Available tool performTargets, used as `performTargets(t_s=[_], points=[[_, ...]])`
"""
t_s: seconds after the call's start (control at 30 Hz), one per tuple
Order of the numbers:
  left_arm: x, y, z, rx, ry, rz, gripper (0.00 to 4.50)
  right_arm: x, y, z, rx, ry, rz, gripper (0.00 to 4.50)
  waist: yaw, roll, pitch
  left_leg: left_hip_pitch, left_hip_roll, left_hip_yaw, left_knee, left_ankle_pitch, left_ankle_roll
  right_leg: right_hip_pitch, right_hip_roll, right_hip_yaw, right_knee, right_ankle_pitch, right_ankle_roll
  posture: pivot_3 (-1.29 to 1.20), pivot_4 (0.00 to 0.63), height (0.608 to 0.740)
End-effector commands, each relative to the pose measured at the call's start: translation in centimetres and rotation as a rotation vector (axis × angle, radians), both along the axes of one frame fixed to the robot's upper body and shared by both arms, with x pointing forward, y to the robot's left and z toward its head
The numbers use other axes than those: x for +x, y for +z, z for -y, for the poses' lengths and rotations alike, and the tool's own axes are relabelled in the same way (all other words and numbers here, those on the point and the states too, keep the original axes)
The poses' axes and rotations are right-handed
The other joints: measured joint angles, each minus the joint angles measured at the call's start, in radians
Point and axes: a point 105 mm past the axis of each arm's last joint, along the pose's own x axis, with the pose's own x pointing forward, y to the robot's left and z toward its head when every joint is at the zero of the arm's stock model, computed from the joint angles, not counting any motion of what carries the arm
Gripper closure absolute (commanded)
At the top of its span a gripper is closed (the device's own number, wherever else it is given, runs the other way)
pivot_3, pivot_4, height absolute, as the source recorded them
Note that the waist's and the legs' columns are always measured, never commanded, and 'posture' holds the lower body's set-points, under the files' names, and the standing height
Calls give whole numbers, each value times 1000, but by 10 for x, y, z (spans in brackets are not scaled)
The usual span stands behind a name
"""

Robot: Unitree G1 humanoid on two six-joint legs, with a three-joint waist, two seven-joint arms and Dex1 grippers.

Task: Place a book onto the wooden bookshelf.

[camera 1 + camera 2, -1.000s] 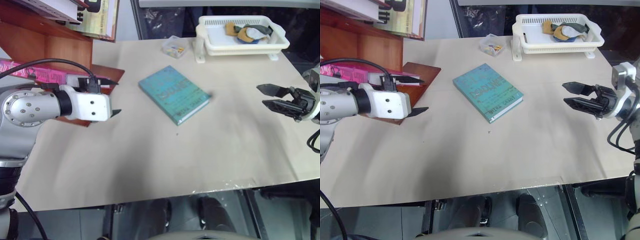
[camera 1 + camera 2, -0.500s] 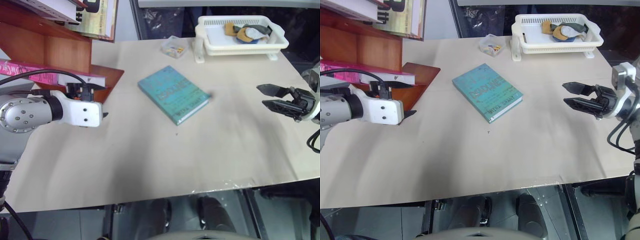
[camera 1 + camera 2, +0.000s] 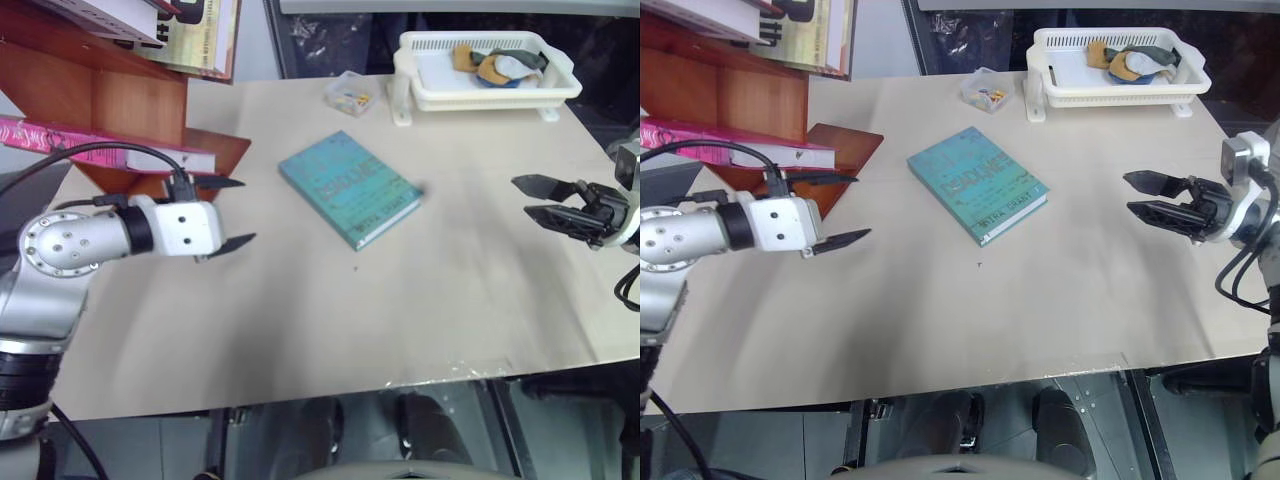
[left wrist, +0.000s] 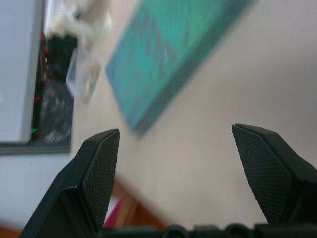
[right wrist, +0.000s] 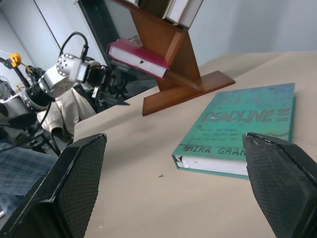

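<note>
The pink book [image 3: 100, 150] lies on a lower board of the wooden bookshelf [image 3: 120, 100] at the table's left; it also shows as the book [image 5: 136, 57] in the right wrist view. My left gripper [image 3: 243, 211] is open and empty, just right of the shelf's base, its fingers pointing toward a teal book [image 3: 347, 188]. My right gripper [image 3: 522, 197] hovers open and empty at the table's right side, pointing left.
The teal book [image 4: 168, 54] lies flat mid-table. A white basket tray [image 3: 560, 85] with cloth items stands at the back right, and a small clear box [image 3: 348, 94] sits beside it. More books lean on the shelf's upper board [image 3: 195, 35].
My left gripper drew back toward the shelf, then came out to the right again and rolled slightly. The pink book, the teal book and the right gripper stayed put.
</note>
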Motion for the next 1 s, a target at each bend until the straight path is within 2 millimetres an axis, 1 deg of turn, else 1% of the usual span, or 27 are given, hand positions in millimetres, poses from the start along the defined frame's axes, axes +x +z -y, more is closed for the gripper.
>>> performTargets(t_s=[0.03,0.13,0.27,0.33,0.4,0.53,0.6,0.63,0.7,0.77,0.87,0.93,1.0], points=[[-10,13,18,-144,-33,11,507,-11,13,3,17,50,53,0,0,0,0,0,0,0,0,0,0,0,0,0,0,0,0,0,150,740],[-18,9,32,-319,-32,-58,507,-13,9,4,13,51,34,0,0,0,0,0,0,0,0,0,0,0,0,0,0,0,0,0,150,740],[-28,-6,33,-450,46,-140,507,-21,-2,8,19,45,-12,0,-1,0,0,1,0,0,0,0,0,0,1,0,0,0,0,0,150,740],[-35,-10,35,-545,93,-174,507,-27,-12,13,23,20,-37,0,1,0,0,1,0,0,0,0,0,1,1,0,0,0,0,0,150,740],[-42,-21,35,-621,166,-244,507,-34,-26,18,-7,-4,-78,0,6,0,0,1,0,-1,0,0,0,1,1,0,0,0,0,0,150,740],[-60,-45,33,-671,252,-332,507,-45,-54,29,-93,-73,-133,0,8,0,-1,2,0,-1,1,0,0,3,0,0,0,0,0,0,150,740],[-65,-52,32,-680,272,-357,507,-47,-64,33,-141,-97,-134,0,5,0,-2,5,0,-1,1,0,0,5,0,0,0,0,0,0,150,740],[-67,-59,27,-725,308,-383,507,-46,-73,39,-191,-132,-124,0,5,0,-2,6,0,-1,1,0,0,6,0,0,0,0,0,0,150,740],[-71,-72,17,-755,363,-411,507,-42,-87,54,-272,-217,-83,0,3,1,-2,7,0,0,1,0,-1,7,0,0,0,0,0,0,150,740],[-73,-79,10,-750,388,-398,507,-41,-89,60,-278,-242,-57,0,3,0,-2,11,0,1,1,0,-1,11,0,0,0,0,0,0,150,740],[-71,-90,-4,-707,439,-363,507,-37,-86,62,-243,-262,-25,0,2,1,-2,16,0,1,0,0,-1,16,1,0,-1,0,-1,0,150,740],[-72,-96,-8,-668,437,-349,507,-37,-87,63,-246,-261,-19,0,1,1,-2,18,1,1,0,0,-1,18,1,0,-1,0,-1,0,150,740],[-72,-97,-7,-694,427,-353,507,-37,-88,63,-249,-264,-16,0,1,1,-2,18,1,1,0,0,0,18,1,0,-2,0,-1,0,150,740]])
